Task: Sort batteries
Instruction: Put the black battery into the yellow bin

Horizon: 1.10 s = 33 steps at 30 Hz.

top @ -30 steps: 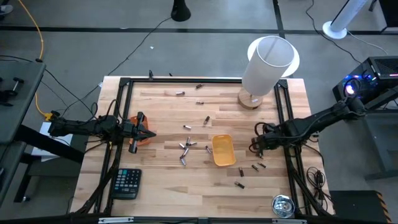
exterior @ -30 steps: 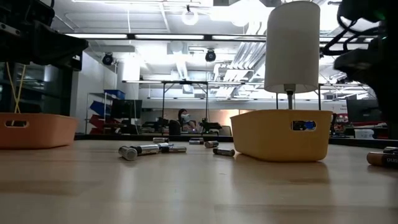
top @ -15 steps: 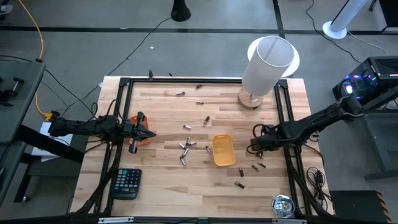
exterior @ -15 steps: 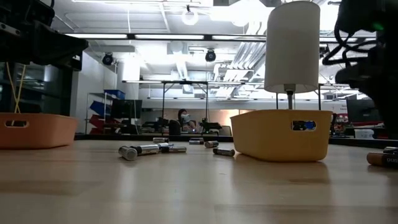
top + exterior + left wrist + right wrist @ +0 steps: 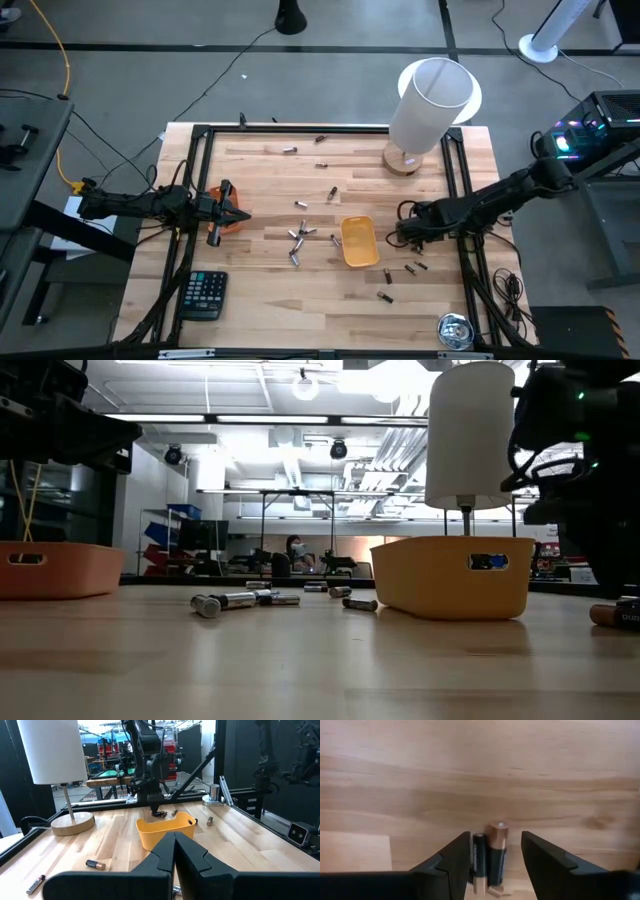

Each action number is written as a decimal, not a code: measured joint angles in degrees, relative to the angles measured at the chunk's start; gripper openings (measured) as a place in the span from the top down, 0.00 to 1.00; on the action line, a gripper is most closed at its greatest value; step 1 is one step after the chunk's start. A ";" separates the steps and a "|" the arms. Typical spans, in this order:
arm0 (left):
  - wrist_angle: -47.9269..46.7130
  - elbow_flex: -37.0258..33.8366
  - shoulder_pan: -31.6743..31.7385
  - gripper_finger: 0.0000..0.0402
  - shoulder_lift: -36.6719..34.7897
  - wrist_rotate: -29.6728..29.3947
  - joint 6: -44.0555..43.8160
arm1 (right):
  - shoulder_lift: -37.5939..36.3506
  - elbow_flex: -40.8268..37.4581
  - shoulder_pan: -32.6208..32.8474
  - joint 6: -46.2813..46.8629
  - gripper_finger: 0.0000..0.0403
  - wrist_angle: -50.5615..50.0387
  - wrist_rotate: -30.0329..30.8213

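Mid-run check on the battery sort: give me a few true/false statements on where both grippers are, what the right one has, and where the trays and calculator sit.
1. The right gripper has two batteries between its fingers. True; one is thinner than the other.
2. The right gripper is directly over the calculator. False: it hangs just beside the yellow tray; the calculator lies at the table's near left corner.
3. The left gripper is shut. True.
4. The left gripper is above the yellow tray. False: it waits at the orange tray on the left side.
5. The lamp stands at the table's far right. True.
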 joint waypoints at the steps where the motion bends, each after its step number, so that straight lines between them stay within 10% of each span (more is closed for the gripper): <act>1: -0.02 0.00 0.00 1.00 0.00 0.02 0.02 | 0.77 0.00 -0.29 0.11 0.58 -0.09 -0.28; 19: 0.00 0.00 0.00 1.00 0.02 0.00 0.02 | 8.11 0.46 -1.82 0.51 0.82 0.13 -1.23; 33: -0.02 0.00 0.02 1.00 0.00 0.00 0.00 | 8.41 0.94 -5.43 -0.10 0.77 0.24 -1.00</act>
